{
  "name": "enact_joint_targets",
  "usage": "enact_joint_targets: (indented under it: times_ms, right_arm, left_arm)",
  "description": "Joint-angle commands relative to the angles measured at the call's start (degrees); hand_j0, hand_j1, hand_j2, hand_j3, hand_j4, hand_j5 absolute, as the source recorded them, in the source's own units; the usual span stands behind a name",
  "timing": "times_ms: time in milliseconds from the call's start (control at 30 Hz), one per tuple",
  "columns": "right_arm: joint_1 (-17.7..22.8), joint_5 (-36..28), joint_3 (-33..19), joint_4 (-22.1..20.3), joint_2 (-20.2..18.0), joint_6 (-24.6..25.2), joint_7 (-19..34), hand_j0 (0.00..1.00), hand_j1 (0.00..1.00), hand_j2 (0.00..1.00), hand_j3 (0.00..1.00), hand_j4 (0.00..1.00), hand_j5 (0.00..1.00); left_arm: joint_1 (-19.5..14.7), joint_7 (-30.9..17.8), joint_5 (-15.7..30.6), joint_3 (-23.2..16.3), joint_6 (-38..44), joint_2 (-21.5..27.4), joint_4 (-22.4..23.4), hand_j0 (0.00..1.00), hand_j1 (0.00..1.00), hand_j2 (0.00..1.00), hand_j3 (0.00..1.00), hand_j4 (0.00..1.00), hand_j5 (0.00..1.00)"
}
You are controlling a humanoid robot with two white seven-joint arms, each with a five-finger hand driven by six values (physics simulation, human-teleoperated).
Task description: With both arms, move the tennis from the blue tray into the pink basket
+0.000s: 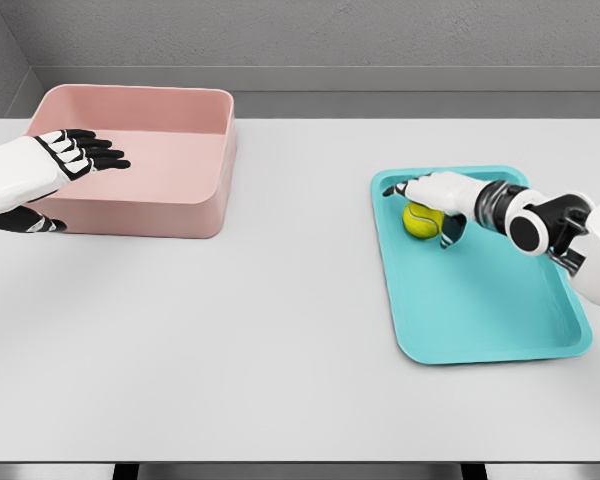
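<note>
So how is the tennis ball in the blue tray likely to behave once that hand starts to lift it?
The tennis ball is round, so it probably rolls if nudged; the blue tray has only a low rim to stop it. It looks small beside the right hand, so likely light. Its surface should grip reasonably.

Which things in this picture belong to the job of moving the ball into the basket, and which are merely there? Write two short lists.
Belong to the job:
tennis ball, on the blue tray
pink basket
right hand, over the ball
left hand, fingers spread over the basket's left side

Merely there:
white table
grey wall
</note>
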Motion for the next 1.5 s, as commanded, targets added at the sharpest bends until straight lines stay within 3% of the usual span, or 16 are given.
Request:
enact_joint_targets:
  times_ms: [0,267,367,467,1200,1467]
  right_arm:
    - [0.0,0.1,0.2,0.0,0.0,0.1,-0.1,1.0,1.0,1.0,1.0,1.0,1.0]
    - [0.0,0.0,0.2,1.5,-0.1,0.7,-0.2,1.0,1.0,1.0,1.0,1.0,1.0]
    - [0.0,0.1,0.3,1.3,-0.1,0.5,0.0,0.68,0.68,0.68,0.68,0.68,0.68]
    - [0.0,0.1,0.3,1.1,-0.1,0.4,0.0,0.63,0.63,0.63,0.63,0.63,0.63]
    - [-0.9,0.1,-0.5,0.0,-0.5,0.6,0.6,0.57,0.57,0.57,0.57,0.57,0.57]
    - [-1.0,0.1,-4.3,-3.2,-1.7,0.5,2.2,0.56,0.56,0.56,0.56,0.56,0.56]
  left_arm:
    - [0.0,0.0,0.3,0.0,0.0,0.1,0.0,1.0,1.0,1.0,1.0,1.0,1.0]
    - [0.0,0.0,0.3,0.0,0.0,0.1,-0.1,1.0,1.0,1.0,1.0,1.0,1.0]
    - [0.0,0.0,0.2,0.0,0.0,0.1,-0.1,1.0,1.0,1.0,1.0,1.0,1.0]
    - [0.0,0.0,0.3,0.0,0.0,0.1,-0.1,1.0,1.0,1.0,1.0,1.0,1.0]
    - [0.0,0.0,0.3,0.0,0.0,0.1,-0.1,1.0,1.0,1.0,1.0,1.0,1.0]
    - [0.0,0.0,0.3,0.0,0.0,0.1,-0.1,1.0,1.0,1.0,1.0,1.0,1.0]
